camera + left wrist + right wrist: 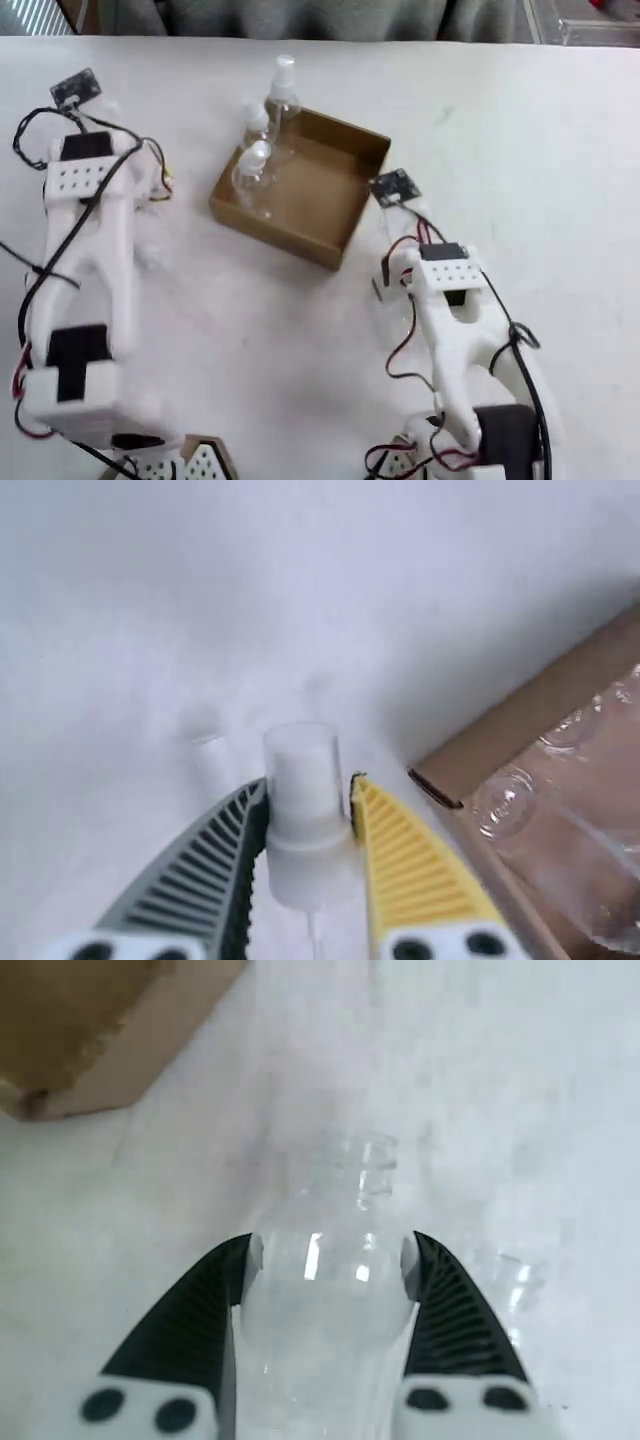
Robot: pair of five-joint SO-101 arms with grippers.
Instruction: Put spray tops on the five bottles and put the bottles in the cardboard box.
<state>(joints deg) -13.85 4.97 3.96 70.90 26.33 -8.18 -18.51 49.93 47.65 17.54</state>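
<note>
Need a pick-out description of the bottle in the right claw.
Start at the cardboard box mid-table. Beside it, the right claw grips a clear bottle. Unlike the bottles in the box, its threaded neck is bare, no spray top.

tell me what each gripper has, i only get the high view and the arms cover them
observer: The left gripper is shut on a white spray top, pinched between its grey and yellow fingers.
operator: ok and the right one
observer: The right gripper is shut on a clear bottle, gripped around its shoulder.
operator: does that bottle have a top on
observer: No. Its threaded neck is bare and open, pointing away from the gripper.
</note>
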